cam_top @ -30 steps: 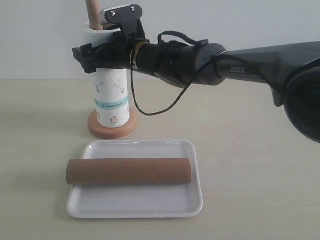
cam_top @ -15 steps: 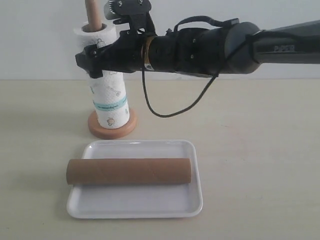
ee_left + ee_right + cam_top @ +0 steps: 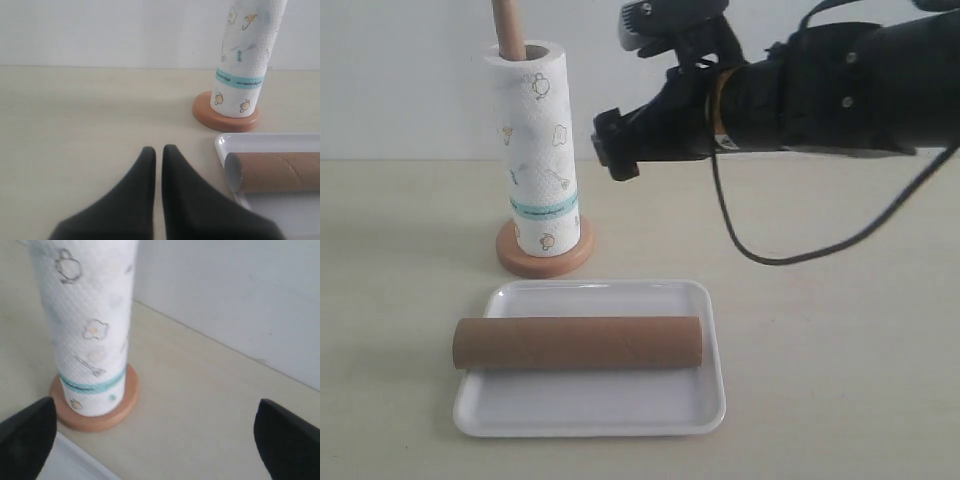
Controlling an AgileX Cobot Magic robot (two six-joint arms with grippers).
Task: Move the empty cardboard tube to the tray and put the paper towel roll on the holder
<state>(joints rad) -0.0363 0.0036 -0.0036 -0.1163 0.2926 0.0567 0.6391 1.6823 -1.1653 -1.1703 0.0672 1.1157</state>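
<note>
A pale beige tabletop (image 3: 840,330) meets a plain white wall (image 3: 400,70).

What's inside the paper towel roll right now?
The pole of the holder pokes out the top of the paper towel roll, its disc base showing beneath. The pole's stretch inside is covered.

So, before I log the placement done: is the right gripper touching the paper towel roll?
Apart. The exterior view shows bare wall between the right gripper and the paper towel roll.
</note>
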